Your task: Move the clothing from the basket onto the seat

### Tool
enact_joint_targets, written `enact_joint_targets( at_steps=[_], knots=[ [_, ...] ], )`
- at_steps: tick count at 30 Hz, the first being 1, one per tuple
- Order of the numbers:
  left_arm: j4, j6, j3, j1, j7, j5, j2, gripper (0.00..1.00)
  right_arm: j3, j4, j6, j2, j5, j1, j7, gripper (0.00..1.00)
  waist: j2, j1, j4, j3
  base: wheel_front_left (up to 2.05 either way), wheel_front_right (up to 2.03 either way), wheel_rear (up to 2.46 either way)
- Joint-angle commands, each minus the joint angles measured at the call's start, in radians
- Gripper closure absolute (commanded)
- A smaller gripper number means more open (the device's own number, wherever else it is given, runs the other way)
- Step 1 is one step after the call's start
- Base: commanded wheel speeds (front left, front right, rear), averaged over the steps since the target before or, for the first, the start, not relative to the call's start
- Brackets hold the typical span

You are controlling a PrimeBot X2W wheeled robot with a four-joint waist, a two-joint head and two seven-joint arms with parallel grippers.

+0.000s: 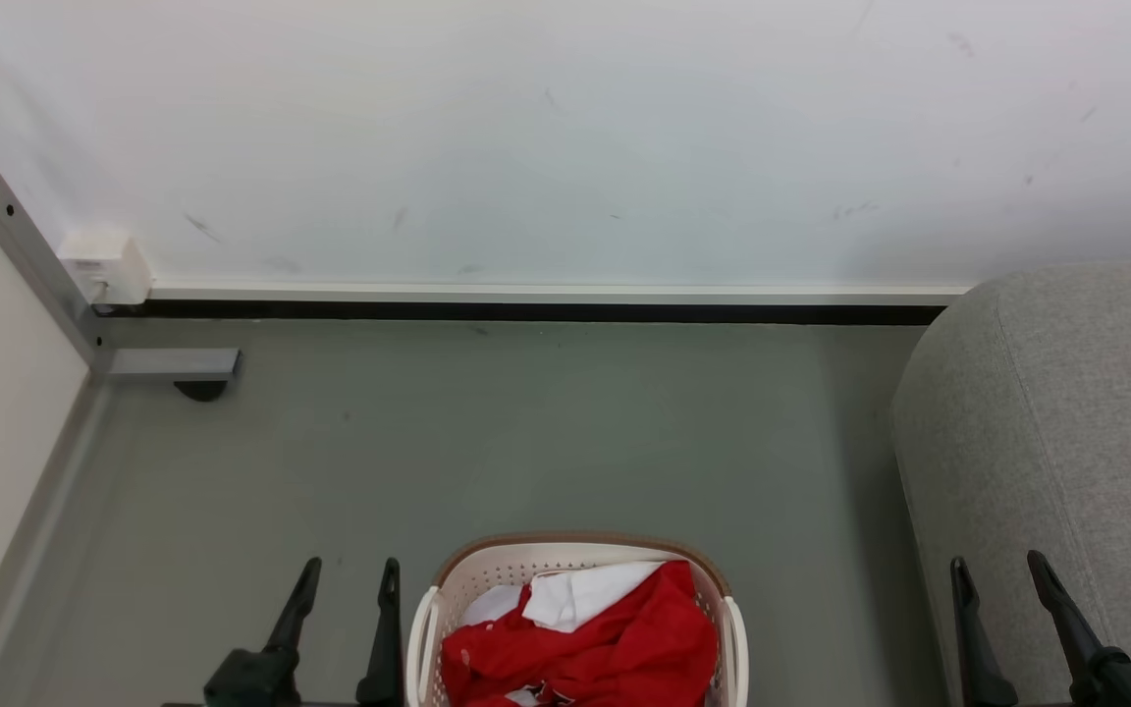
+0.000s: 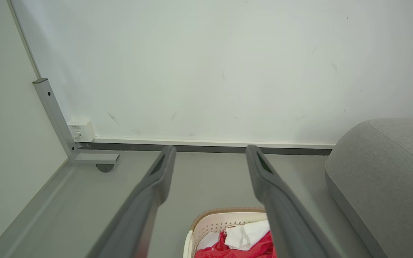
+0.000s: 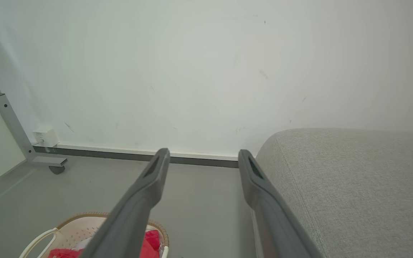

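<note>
The red and white clothing (image 1: pixel 590 633) lies crumpled inside the cream basket (image 1: pixel 723 599) on the floor, at the bottom middle of the head view. The grey seat (image 1: pixel 1066 432) rises at the right. My left gripper (image 1: pixel 350 579) stands open just left of the basket, with nothing between its fingers. My right gripper (image 1: pixel 1002 574) is open too, in front of the seat's near edge. In the left wrist view the open gripper (image 2: pixel 210 154) points at the wall, with the basket (image 2: pixel 206 224) and clothing (image 2: pixel 249 238) below. The right wrist view shows the open gripper (image 3: pixel 203 157), basket (image 3: pixel 74 224) and seat (image 3: pixel 353 179).
A white wall (image 1: pixel 565 137) with a dark baseboard closes the far side. A grey metal post with a foot (image 1: pixel 168 365) and a small white box (image 1: pixel 109 265) stand in the far left corner. Grey floor (image 1: pixel 526 432) stretches between wall, basket and seat.
</note>
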Motion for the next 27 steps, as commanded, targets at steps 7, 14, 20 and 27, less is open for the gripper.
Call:
enact_joint_targets(
  at_steps=[7,14,20,27],
  knots=[
    [0.011,-0.007,0.004,-0.002,-0.001,-0.022,0.008,0.00,0.002,0.006,-0.002,0.001,0.017,-0.001,-0.004,0.00,0.0000,0.0000,-0.003,0.005,0.00,0.00,0.00],
    [0.020,-0.023,-0.010,-0.026,-0.001,-0.027,0.008,0.00,0.008,-0.004,-0.002,-0.006,0.025,-0.023,-0.004,0.00,0.0000,0.0000,-0.013,0.035,0.00,0.00,0.00],
    [0.091,-0.064,-0.091,-0.096,-0.001,-0.027,0.007,0.00,0.006,-0.024,-0.002,-0.014,0.023,-0.055,-0.004,0.00,0.0000,0.0000,-0.022,0.121,0.00,0.00,0.00],
    [0.355,-0.112,-0.222,-0.252,0.053,-0.041,0.007,0.00,0.019,-0.055,-0.002,-0.023,0.013,-0.123,-0.002,0.00,0.0000,0.0000,-0.043,0.259,0.00,0.00,0.00]
  ],
)
